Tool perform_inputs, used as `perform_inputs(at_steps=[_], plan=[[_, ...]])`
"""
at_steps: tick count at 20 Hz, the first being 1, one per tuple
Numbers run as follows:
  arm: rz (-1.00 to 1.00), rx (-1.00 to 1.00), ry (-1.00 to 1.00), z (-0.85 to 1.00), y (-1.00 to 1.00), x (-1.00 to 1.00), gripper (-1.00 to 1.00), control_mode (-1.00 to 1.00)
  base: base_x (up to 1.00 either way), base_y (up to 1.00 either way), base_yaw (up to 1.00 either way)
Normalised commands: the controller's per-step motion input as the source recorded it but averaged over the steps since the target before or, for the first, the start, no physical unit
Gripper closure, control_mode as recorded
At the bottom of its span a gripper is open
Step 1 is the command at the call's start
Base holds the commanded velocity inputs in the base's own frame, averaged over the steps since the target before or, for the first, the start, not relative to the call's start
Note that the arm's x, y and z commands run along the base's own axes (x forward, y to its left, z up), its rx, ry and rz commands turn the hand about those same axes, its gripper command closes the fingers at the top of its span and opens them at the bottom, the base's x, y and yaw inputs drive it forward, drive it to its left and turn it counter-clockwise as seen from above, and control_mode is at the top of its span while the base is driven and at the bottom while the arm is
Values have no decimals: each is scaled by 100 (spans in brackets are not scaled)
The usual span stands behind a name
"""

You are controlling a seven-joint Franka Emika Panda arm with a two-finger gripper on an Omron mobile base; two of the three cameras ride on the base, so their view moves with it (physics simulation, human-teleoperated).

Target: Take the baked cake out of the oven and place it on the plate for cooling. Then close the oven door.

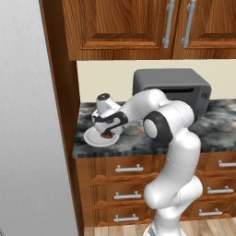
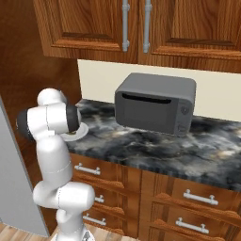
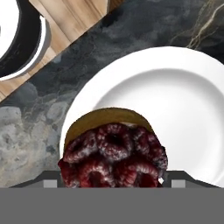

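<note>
Currently the tool (image 1: pixel 108 133) is down over the plate (image 1: pixel 94 138) at the left end of the surface (image 1: pixel 138 138), with the cake (image 1: pixel 107 135) right at its tips. From the hand view the cake (image 3: pixel 113 151) sits between the two tip positions at the bottom edge, dark red berry-like top on a tan base, over the near part of the white plate (image 3: pixel 183 100); tips themselves are mostly cut off, so I cannot tell if the tool is clamped on the cake or released. Can't tell either whether the cake is resting on the plate or just above it. Plate lies flat on the dark marbled surface (image 3: pixel 39 118), near its front-left corner. In the right base view the arm's elbow covers most of the plate (image 2: pixel 83 130). Further right on the surface stands a grey microwave (image 1: pixel 177 87), well apart from the plate. Wood cabinets (image 1: pixel 124 27) hang above, drawers (image 1: pixel 124 182) below.
</note>
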Motion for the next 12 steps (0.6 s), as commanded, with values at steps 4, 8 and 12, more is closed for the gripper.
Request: perform_inputs(at_steps=[4,8,12], plan=[[0,0,-5,-5,14,1,-100,-100,0,0,0],[0,0,-8,0,0,0,-100,-100,0,0,0],[0,1,-7,0,0,0,-100,-100,0,0,0]])
